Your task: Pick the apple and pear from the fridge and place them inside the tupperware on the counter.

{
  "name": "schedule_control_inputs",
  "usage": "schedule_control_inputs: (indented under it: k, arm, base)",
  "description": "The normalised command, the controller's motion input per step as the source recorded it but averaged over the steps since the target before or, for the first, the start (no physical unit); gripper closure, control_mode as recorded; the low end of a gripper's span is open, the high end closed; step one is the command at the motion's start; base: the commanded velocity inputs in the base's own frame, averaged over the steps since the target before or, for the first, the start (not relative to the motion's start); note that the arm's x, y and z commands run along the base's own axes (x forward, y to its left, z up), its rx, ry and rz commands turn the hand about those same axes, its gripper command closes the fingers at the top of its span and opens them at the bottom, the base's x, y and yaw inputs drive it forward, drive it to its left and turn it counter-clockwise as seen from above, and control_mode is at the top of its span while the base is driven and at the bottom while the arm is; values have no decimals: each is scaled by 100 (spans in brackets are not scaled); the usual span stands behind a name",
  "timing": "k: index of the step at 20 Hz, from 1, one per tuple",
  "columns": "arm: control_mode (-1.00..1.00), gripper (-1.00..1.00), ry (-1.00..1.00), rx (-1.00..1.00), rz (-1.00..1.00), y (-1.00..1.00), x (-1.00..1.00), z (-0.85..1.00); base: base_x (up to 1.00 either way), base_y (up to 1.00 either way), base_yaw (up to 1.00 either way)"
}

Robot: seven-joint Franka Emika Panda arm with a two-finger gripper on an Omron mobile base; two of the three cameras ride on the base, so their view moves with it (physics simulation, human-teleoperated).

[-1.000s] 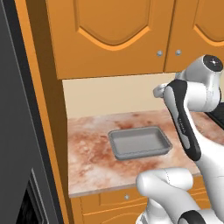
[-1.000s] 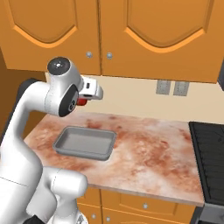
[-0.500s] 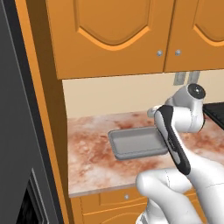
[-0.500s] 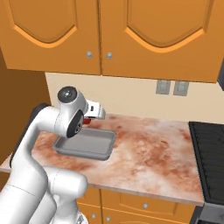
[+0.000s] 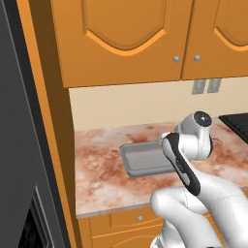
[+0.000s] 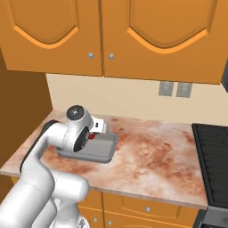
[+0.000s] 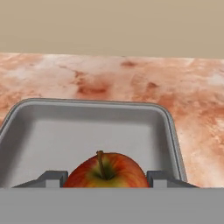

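The red apple (image 7: pixel 107 169) sits between my fingertips, stem up, with my gripper (image 7: pixel 106 178) shut on it. Straight below and ahead lies the grey tupperware (image 7: pixel 87 131), with nothing on its floor. From the right base view the apple (image 6: pixel 91 136) shows as a red spot at my gripper (image 6: pixel 94 130), low over the tupperware (image 6: pixel 101 150) on the marbled counter (image 6: pixel 151 147). In the left base view my arm covers the right end of the tupperware (image 5: pixel 143 157). The fridge (image 5: pixel 17 121) stands at the far left. The pear is out of view.
Orange upper cabinets (image 6: pixel 111 31) hang above the counter, and wall outlets (image 6: pixel 173 89) sit on the beige backsplash. A dark stove (image 6: pixel 216 156) borders the counter on the right. Bare marbled stone (image 5: pixel 101 169) lies left of the tupperware.
My arm has swung down from chest height, bringing the hand and the apple from above the counter to just over the tupperware. The grip stays closed on the fruit.
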Motion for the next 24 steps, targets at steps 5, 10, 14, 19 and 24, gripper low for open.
schedule_control_inputs:
  k: [5,10,14,19,24]
  arm:
    - [-100,100,3,0,0,2,40,-55]
    - [-100,100,4,0,0,2,39,-50]
    - [-100,100,2,0,0,0,36,-44]
    - [-100,100,2,0,0,0,28,-47]
    - [-100,100,1,0,0,0,28,-42]
  base:
    - [0,0,0]
    - [0,0,0]
    - [0,0,0]
    - [0,0,0]
    - [0,0,0]
